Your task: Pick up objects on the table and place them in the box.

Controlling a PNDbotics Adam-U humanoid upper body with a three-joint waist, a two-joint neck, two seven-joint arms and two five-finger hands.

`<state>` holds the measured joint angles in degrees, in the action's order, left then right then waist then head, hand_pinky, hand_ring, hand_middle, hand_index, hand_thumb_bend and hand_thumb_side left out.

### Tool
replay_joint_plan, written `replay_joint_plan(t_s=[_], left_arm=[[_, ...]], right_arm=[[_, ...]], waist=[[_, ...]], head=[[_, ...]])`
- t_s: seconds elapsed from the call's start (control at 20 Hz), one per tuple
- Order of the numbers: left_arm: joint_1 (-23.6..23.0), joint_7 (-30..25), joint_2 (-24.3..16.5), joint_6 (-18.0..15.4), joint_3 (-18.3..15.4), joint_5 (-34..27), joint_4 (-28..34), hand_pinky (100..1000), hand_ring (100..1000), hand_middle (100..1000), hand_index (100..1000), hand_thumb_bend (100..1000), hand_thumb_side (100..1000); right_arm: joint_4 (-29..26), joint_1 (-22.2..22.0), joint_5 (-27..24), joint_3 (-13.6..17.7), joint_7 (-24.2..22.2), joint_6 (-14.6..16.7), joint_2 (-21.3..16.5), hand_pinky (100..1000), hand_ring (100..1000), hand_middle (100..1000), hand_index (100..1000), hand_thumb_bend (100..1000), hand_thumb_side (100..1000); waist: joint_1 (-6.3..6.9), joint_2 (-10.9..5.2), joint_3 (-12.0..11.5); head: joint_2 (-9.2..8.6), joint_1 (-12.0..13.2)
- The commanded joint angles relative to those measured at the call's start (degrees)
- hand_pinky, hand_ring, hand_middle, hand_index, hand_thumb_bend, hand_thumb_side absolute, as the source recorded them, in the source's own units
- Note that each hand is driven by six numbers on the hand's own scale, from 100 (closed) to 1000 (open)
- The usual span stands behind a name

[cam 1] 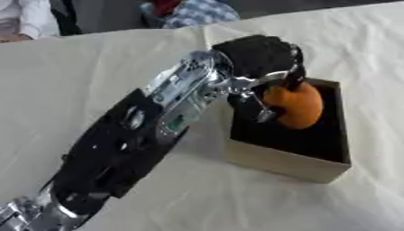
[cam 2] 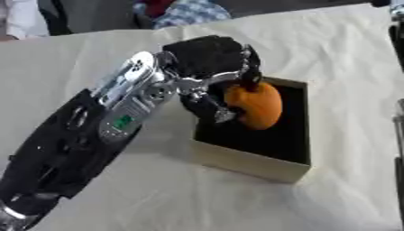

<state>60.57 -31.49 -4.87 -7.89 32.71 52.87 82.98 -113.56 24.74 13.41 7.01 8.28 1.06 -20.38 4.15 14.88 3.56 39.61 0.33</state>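
Gripping the round orange fruit over the black-lined cardboard box, left hand risked clipping the 12 o'clock wall, bouncing it out.

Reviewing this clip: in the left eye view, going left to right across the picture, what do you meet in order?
Left forearm → left hand → orange fruit held over the box → the box's right wall → bare tablecloth.

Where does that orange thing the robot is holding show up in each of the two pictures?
Left eye view: the orange object sits right of centre, held by the left hand over the box.
Right eye view: centre, slightly right and above the middle.
Shared landmark: the box's pale front wall.
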Motion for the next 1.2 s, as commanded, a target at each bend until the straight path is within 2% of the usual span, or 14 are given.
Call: replay_joint_plan(t_s=[0.05,0.3,0.55,0.75,0.8,0.85,1.2], left_arm=[[0.8,-1.1,0.3,-0.3,-0.2,0.4,0.0,344,532,534,587,334,100],[0.6,-2.7,0.3,-1.1,-0.3,0.9,-0.1,469,623,626,700,497,112],[0.4,-4.7,0.1,-2.1,-0.5,1.7,0.0,533,683,676,750,584,155],[0.3,-4.8,0.0,-2.0,-1.1,2.1,0.4,530,683,680,756,566,151],[0.2,-4.5,0.0,-1.9,-1.3,2.1,0.6,525,679,676,753,533,155],[0.2,-4.2,-0.1,-1.7,-1.4,2.1,0.9,524,678,674,751,545,147],[0.7,1.3,-1.4,1.2,-4.6,0.4,6.9,489,653,651,741,384,161]], right_arm=[[-1.0,0.6,-0.6,0.4,0.2,0.1,-0.5,600,681,548,799,100,788],[-1.0,0.5,-0.6,0.4,0.2,0.2,-0.4,599,681,548,799,100,788],[-1.0,0.4,-0.6,0.5,0.3,0.2,-0.4,599,681,548,799,100,787],[-1.0,0.3,-0.6,0.6,0.3,0.2,-0.4,599,681,547,799,100,788],[-1.0,0.3,-0.7,0.6,0.4,0.2,-0.3,599,680,547,799,100,788],[-1.0,0.2,-0.7,0.6,0.4,0.2,-0.3,599,680,547,799,100,788],[-1.0,0.1,-0.7,0.6,0.5,0.1,-0.4,599,681,547,799,100,787]], waist=[[-0.32,-0.83,0.1],[-0.33,-0.84,0.0],[-0.36,-0.9,0.0],[-0.4,-0.91,-0.1],[-0.41,-0.91,-0.1],[-0.43,-0.92,-0.1],[-0.55,-1.11,-0.4]], head=[[-0.51,-0.2],[-0.59,-0.3],[-0.6,-0.5],[-0.49,-0.6],[-0.47,-0.7],[-0.43,-0.6],[-0.4,-0.7]])
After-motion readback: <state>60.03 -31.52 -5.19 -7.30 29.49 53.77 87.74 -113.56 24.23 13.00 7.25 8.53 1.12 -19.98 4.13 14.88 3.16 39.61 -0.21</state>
